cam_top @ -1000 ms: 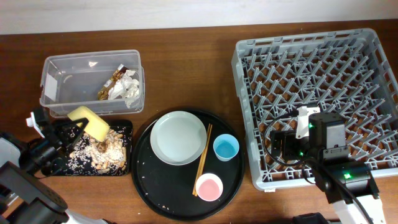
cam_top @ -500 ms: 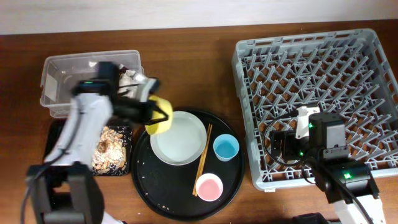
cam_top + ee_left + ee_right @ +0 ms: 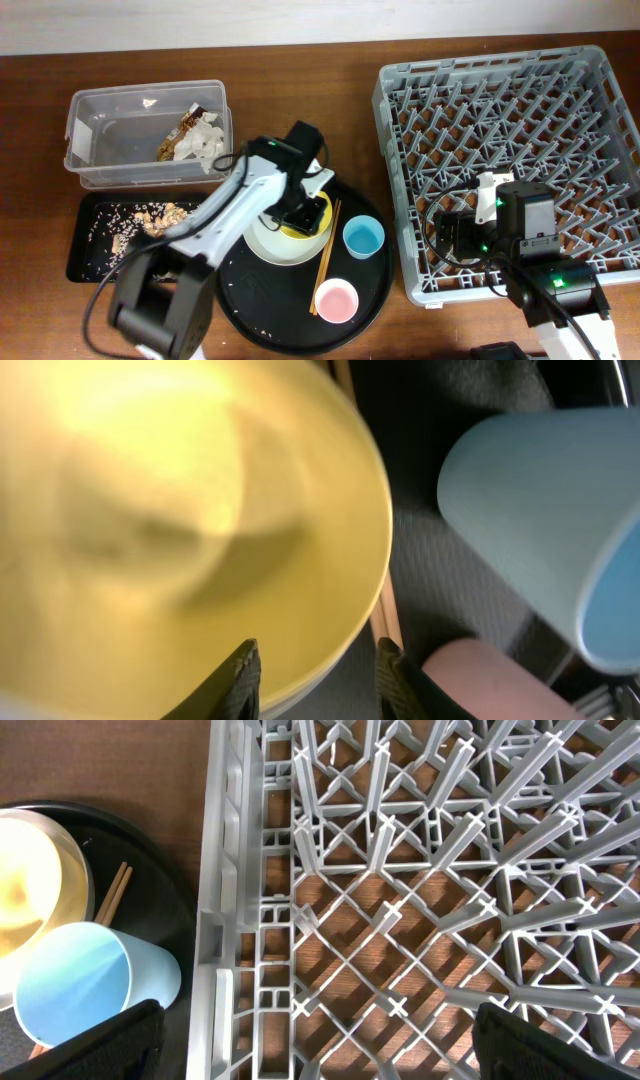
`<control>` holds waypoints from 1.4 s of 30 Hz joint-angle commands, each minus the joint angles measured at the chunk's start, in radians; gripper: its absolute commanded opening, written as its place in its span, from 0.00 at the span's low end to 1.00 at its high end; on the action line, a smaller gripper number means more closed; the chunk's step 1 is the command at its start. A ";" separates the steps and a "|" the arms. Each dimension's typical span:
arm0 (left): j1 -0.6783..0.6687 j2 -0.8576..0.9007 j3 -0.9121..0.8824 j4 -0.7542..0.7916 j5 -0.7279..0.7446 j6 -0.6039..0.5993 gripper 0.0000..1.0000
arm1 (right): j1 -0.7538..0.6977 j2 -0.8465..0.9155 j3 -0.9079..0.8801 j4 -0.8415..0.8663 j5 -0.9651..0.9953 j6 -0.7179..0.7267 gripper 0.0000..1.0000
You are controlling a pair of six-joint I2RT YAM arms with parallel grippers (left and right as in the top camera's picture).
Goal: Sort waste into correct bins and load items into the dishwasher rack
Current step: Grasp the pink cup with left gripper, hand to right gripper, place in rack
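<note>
My left gripper point(image 3: 303, 203) is opening at the rim of the small yellow bowl point(image 3: 306, 216), one finger inside and one outside. It is letting go of the bowl on the pale grey-green plate point(image 3: 268, 246). In the left wrist view the bowl point(image 3: 150, 510) fills the left, with the light blue cup point(image 3: 540, 510), the pink cup point(image 3: 480, 680) and the chopsticks point(image 3: 385, 610) beside my gripper point(image 3: 317, 665). The blue cup point(image 3: 363, 238), pink cup point(image 3: 336, 300) and chopsticks point(image 3: 327, 255) lie on the round black tray point(image 3: 250, 300). My right gripper point(image 3: 330, 1050) is open and empty over the dishwasher rack point(image 3: 500, 100).
The clear tub point(image 3: 100, 140) at the back left holds white napkins point(image 3: 207, 142) and a brown wrapper point(image 3: 185, 125). The shallow black tray point(image 3: 90, 255) in front of it holds food scraps point(image 3: 150, 216). The right wrist view shows the rack's left wall point(image 3: 230, 920) and the blue cup point(image 3: 75, 990).
My left arm has swung right with the yellow bowl, from over the shallow black tray to the plate. Food scraps now lie spread in that tray. The right arm has not moved.
</note>
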 commanded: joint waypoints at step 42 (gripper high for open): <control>0.233 -0.171 -0.439 1.354 1.075 -0.741 0.00 | 0.005 0.424 0.018 0.628 -1.242 -0.045 0.99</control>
